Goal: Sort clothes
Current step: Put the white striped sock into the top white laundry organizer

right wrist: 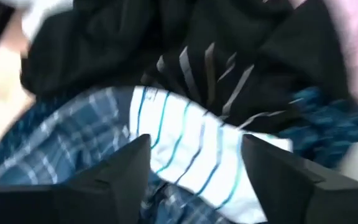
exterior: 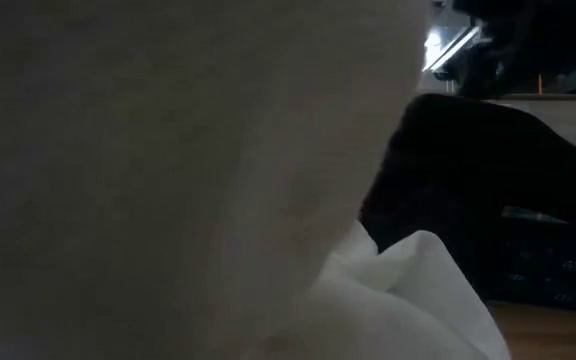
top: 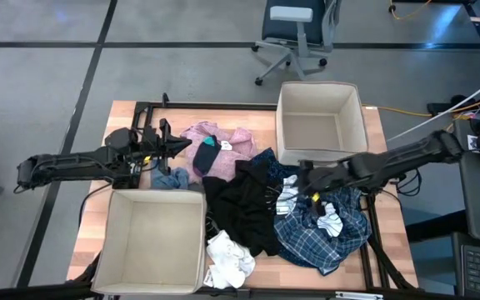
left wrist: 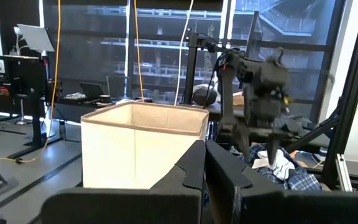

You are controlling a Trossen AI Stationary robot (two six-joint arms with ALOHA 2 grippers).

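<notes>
Clothes, a loose pile of soft garments (top: 265, 208), fill the centre and lower right of the high view, between two beige fabric bins. Low view mostly blocked by pale fabric; only a white cloth (exterior: 418, 300) and a dark heap are readable. Right gripper (right wrist: 194, 168) reaches in from the right, low over a white sock with teal stripes (right wrist: 185, 149), fingers wide, holding nothing. Left gripper (top: 177, 147) extends from the left toward the pink patterned top (top: 223, 150), fingers nearly closed, empty.

A grey office chair (top: 294, 33) stands on grey floor (top: 40, 75) beyond the table (top: 123, 112).
</notes>
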